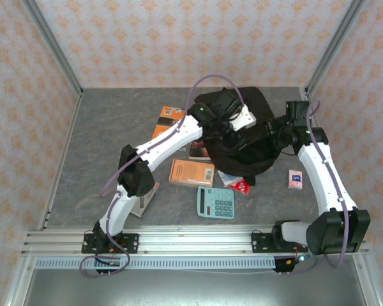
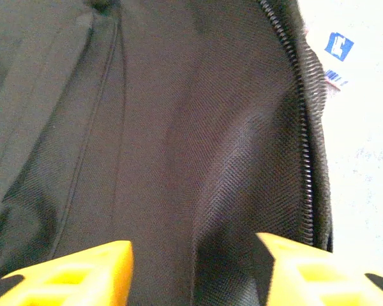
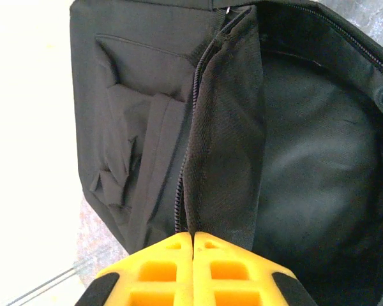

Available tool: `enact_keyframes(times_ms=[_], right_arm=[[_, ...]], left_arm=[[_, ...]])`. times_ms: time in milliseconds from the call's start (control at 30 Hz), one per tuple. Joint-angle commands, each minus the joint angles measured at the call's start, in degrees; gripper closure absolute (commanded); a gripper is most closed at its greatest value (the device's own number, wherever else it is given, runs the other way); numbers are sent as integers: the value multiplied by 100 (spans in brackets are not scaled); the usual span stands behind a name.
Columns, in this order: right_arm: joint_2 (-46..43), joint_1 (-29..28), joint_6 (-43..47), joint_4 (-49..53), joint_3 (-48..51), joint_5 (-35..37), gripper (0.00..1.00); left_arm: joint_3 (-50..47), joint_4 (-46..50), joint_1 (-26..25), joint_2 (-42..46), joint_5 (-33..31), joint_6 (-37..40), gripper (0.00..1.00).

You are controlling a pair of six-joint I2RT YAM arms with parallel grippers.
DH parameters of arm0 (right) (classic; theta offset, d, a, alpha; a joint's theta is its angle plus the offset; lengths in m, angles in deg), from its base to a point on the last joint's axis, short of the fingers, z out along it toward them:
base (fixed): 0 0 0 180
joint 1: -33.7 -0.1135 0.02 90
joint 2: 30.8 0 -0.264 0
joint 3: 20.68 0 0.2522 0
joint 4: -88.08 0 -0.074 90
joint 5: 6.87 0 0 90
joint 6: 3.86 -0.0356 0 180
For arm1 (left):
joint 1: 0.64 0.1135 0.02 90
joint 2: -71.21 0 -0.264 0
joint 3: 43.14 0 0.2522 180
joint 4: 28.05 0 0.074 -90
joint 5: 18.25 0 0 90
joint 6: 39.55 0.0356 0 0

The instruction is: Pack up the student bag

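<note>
**White shells, black joints, yellow fingers**

The two arms are built alike. The left arm (image 1: 172, 137) and the right arm (image 1: 325, 172) have glossy white shells along their links and chunky black housings at every joint. Each rises from a black base (image 1: 108, 242) at the near edge. A pale lilac cable (image 1: 210, 76) loops loosely along the left arm, and a similar one runs along the right. A small green light (image 1: 203, 109) glows on a far black joint of the left arm, with a white block (image 1: 245, 118) just beyond it. Up close, the left gripper (image 2: 191, 255) and the right gripper (image 3: 193, 248) carry bright yellow plastic fingers (image 2: 83, 274). These are moulded with square hollow pockets and are black at their outer corners.
</note>
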State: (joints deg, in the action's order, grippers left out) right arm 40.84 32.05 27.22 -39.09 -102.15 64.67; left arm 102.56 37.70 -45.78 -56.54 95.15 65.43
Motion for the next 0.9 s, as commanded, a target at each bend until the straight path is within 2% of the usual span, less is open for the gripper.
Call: enact_keyframes(times_ms=[0, 200, 333, 600, 700, 867], right_arm=[[-8, 134, -18, 30, -240, -116, 100], [-9, 329, -126, -95, -158, -358, 100], [-16, 383, -171, -139, -138, -436, 100], [-16, 402, -243, -206, -128, -527, 100], [-35, 402, -256, -239, -95, -551, 100], [-62, 403, -270, -339, 1, -551, 100]], left_arm=[[561, 300, -32, 48, -146, 11, 37], [962, 352, -169, -199, -120, -127, 26], [1222, 354, -268, -409, -90, -178, 25], [1272, 357, -408, -753, -533, -19, 26], [1311, 324, -417, -837, -738, -22, 37], [1467, 291, -418, -909, -785, -21, 78]])
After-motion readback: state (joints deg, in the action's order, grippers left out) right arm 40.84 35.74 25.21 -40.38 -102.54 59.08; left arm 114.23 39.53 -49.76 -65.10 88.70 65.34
